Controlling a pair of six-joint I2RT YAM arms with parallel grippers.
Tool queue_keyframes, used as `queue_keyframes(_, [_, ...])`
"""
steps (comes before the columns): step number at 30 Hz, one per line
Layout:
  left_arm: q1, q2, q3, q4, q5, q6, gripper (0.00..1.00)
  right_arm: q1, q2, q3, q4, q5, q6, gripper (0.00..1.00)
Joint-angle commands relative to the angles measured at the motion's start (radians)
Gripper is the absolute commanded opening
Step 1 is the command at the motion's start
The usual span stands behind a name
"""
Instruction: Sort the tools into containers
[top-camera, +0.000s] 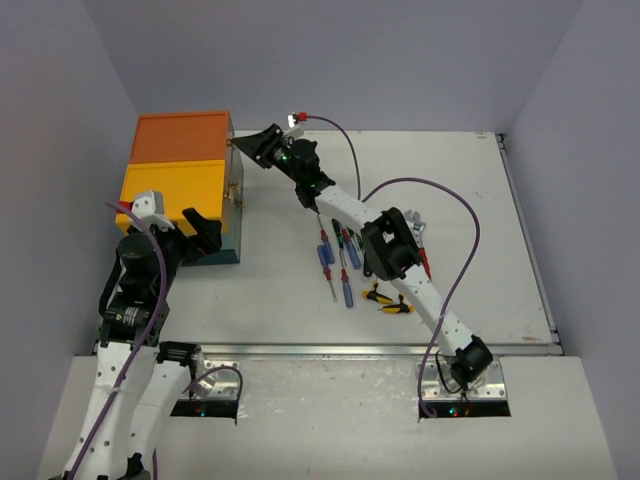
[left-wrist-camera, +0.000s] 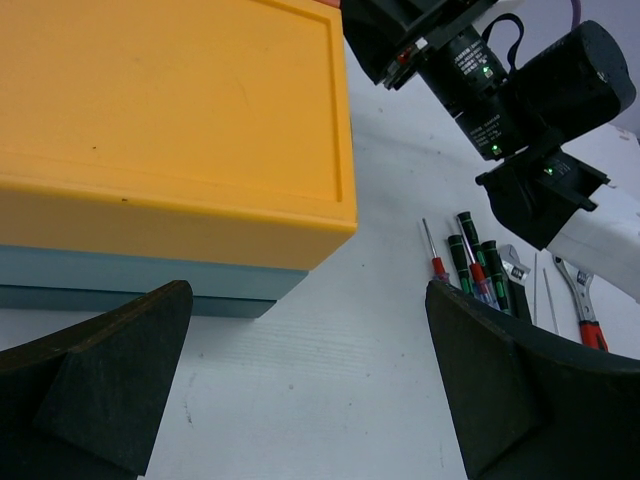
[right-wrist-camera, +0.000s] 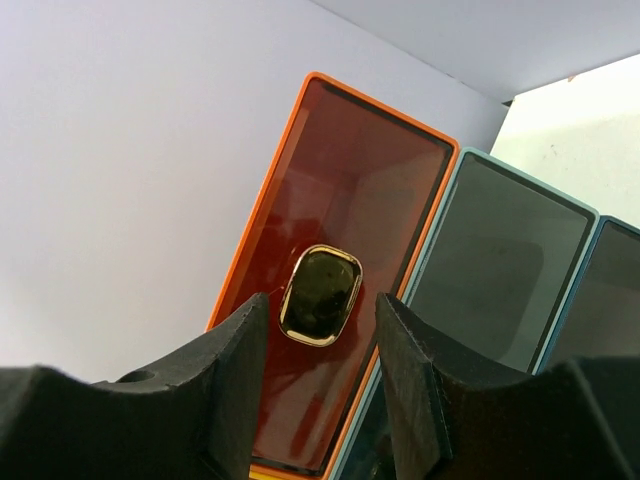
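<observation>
**Containers.** One box unit (top-camera: 228, 245) with a teal body, standing at the far left corner of the table (top-camera: 480, 250). It has two lids: the orange top (top-camera: 182, 137) towards the far edge and the yellow top (top-camera: 172, 190) nearer the arms. The drawer fronts face right, along the table. In the right wrist view the orange-framed drawer (right-wrist-camera: 350, 190) is see-through and carries a brass latch (right-wrist-camera: 320, 296). A teal-framed drawer (right-wrist-camera: 500, 260) sits just beside it.

**Right gripper** (top-camera: 243, 143). It reaches across to the far end of the unit's front. Its jaws are partly parted and stand one on either side of the brass latch, with a sliver of drawer front showing between each finger (right-wrist-camera: 240, 350) and the latch. No grip is seen.

**Left gripper** (top-camera: 203, 238). It is at the near right corner of the unit, beside the yellow top. The jaws are spread wide with nothing between them but bare table.

**Tools.** All lie loose in a cluster at mid-table, partly under the right arm (top-camera: 400, 255):
- blue-handled screwdrivers (top-camera: 346, 290)
- dark green-and-black-handled screwdrivers (left-wrist-camera: 470, 245)
- one thin red-handled screwdriver (left-wrist-camera: 437, 262)
- two small yellow-and-black items (top-camera: 385, 300) nearest the near edge, type not legible
- an adjustable wrench with a red grip (left-wrist-camera: 585, 310) on the right of the cluster
</observation>
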Motion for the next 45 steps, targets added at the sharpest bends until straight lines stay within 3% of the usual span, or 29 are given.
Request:
queue_keyframes(1, [-0.012, 0.0, 0.002, 0.054, 0.016, 0.0, 1.0, 0.008, 0.005, 0.06, 0.038, 0.032, 0.038, 0.48])
queue_keyframes(6, [-0.012, -0.004, 0.0, 0.054, 0.013, -0.001, 1.0, 0.008, 0.024, 0.062, 0.028, 0.036, 0.098, 0.51])
queue_keyframes(19, [-0.015, -0.005, -0.001, 0.054, 0.022, -0.001, 1.0, 0.037, 0.034, 0.07, 0.037, 0.051, 0.211, 0.37])
queue_keyframes(25, [-0.036, -0.009, -0.001, 0.057, 0.022, -0.001, 1.0, 0.046, 0.051, 0.073, 0.043, 0.069, 0.251, 0.48])
queue_keyframes(27, [-0.044, -0.009, -0.003, 0.057, 0.022, -0.001, 1.0, 0.051, 0.052, 0.067, 0.054, 0.08, 0.248, 0.39])
queue_keyframes(29, [-0.054, -0.015, -0.003, 0.055, 0.019, -0.001, 1.0, 0.051, 0.047, 0.054, 0.054, 0.1, 0.248, 0.11])
queue_keyframes(30, [-0.059, -0.018, -0.003, 0.055, 0.017, -0.001, 1.0, 0.05, 0.043, 0.054, 0.05, 0.104, 0.238, 0.08])
queue_keyframes(33, [-0.069, -0.024, -0.003, 0.054, 0.014, -0.001, 1.0, 0.045, 0.029, 0.039, 0.042, 0.106, 0.213, 0.08])
queue_keyframes(38, [-0.073, -0.027, -0.003, 0.053, 0.005, -0.001, 1.0, 0.019, -0.029, -0.061, 0.133, 0.074, 0.208, 0.0])
queue_keyframes(41, [-0.073, -0.03, 0.0, 0.047, -0.007, -0.004, 1.0, 0.003, -0.118, -0.255, 0.227, 0.068, 0.209, 0.0])
queue_keyframes(45, [-0.073, -0.027, 0.0, 0.044, -0.01, -0.006, 1.0, -0.017, -0.198, -0.38, 0.296, 0.052, 0.204, 0.0])
